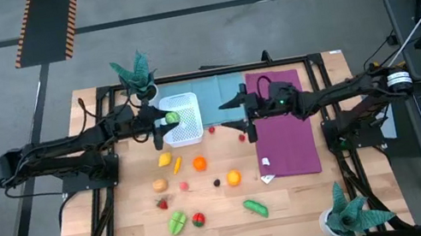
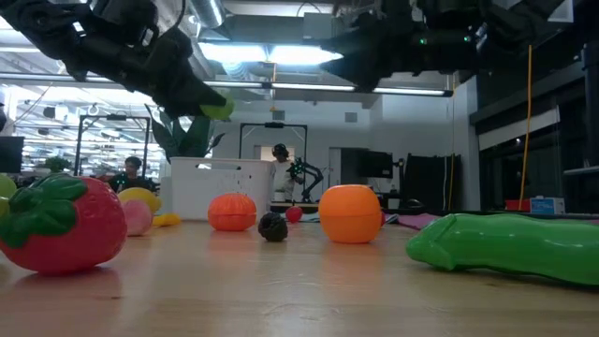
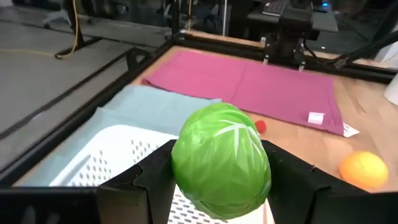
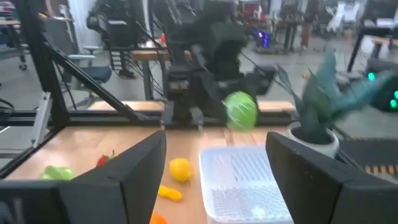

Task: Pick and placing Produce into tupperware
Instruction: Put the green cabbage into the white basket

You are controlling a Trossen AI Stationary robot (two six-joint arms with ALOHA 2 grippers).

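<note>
Left gripper [image 1: 165, 119] clenched on one green cabbage [image 3: 221, 160], held above near edge of white tupperware [image 1: 182, 119]. Right gripper [image 1: 238, 116] released, fingers spread wide, nothing between them, hovering just beside tupperware over edge of magenta mat [image 1: 283, 123]. One light-blue cloth [image 1: 209, 97] under and beside tupperware. Loose produce on wood below tupperware: two oranges [image 1: 199, 163], one yellow lemon [image 1: 165, 159], one strawberry [image 1: 161, 203], one green cucumber [image 1: 255, 207]. Two teal potted plants [image 1: 135, 70]: one behind tupperware, one at near corner.

Green cabbage [image 3: 221, 160] above white tupperware [image 3: 106, 162]
</note>
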